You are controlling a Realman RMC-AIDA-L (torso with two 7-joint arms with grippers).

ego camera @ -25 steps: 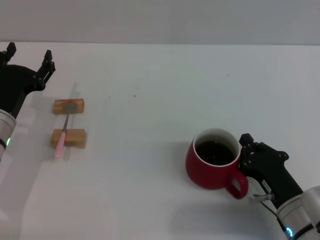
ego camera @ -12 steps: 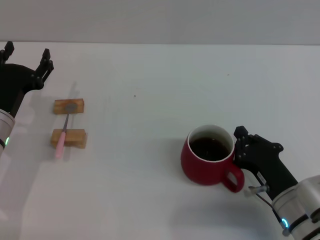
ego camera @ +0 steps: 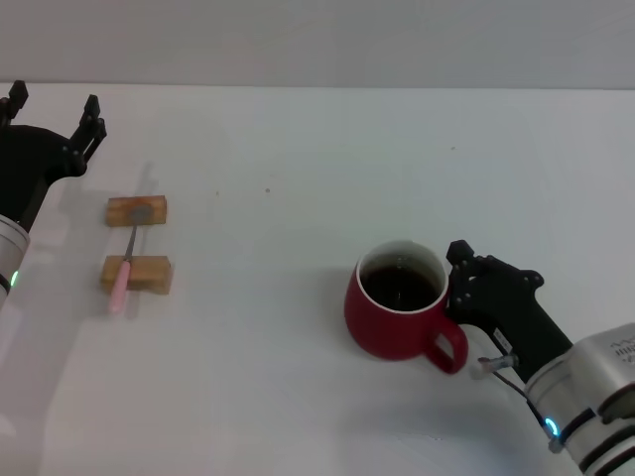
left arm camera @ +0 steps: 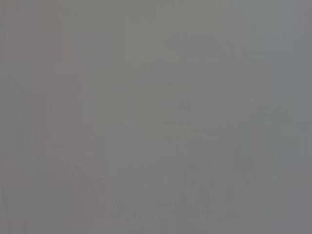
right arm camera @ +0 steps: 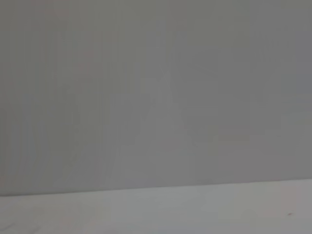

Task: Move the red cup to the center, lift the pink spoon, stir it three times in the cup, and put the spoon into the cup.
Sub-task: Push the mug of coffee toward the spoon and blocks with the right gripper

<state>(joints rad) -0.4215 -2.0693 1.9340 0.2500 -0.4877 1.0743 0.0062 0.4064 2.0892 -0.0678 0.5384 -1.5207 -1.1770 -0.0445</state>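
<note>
The red cup, a dark red mug with dark liquid, stands on the white table right of the middle, its handle toward the front right. My right gripper is against the cup's right side at the handle and is shut, not holding it. The pink spoon lies across two tan wooden blocks at the left, its pink handle toward the front. My left gripper hovers open and empty at the far left, behind the blocks. The wrist views show neither the cup nor the spoon.
The two wooden blocks sit one behind the other at the left. The white tabletop lies bare between the blocks and the cup. A grey wall runs behind the table's far edge.
My right gripper has moved left and slightly back, and the red cup has moved with it toward the table's middle. The left arm and the spoon have stayed still.
</note>
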